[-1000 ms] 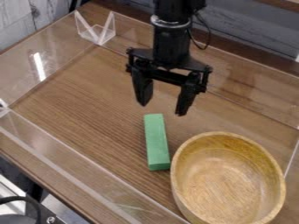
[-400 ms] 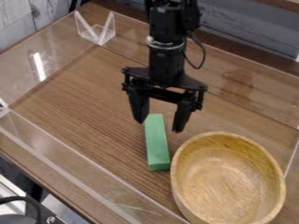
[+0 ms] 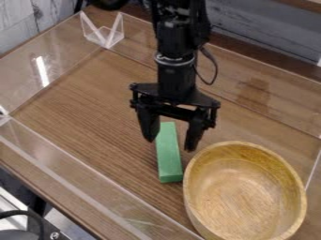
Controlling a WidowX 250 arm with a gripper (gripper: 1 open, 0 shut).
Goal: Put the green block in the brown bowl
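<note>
The green block (image 3: 168,159) lies flat on the wooden table, a long bright green bar pointing toward me, just left of the brown bowl (image 3: 245,191). The bowl is wide, shallow, light tan wood, and holds nothing. My black gripper (image 3: 171,128) points straight down over the block's far end, open, with one finger (image 3: 146,127) left of the block and the other (image 3: 196,133) right of it. The far end of the block is partly hidden behind the fingers. Nothing is held.
Clear acrylic walls (image 3: 51,66) ring the wooden table (image 3: 88,112). A small clear stand (image 3: 103,30) sits at the back left corner. The bowl's rim lies close to the block's right side.
The gripper has come down and toward me, from above and behind the block to straddling its far end. Its jaws stay open. Block and bowl have not moved.
</note>
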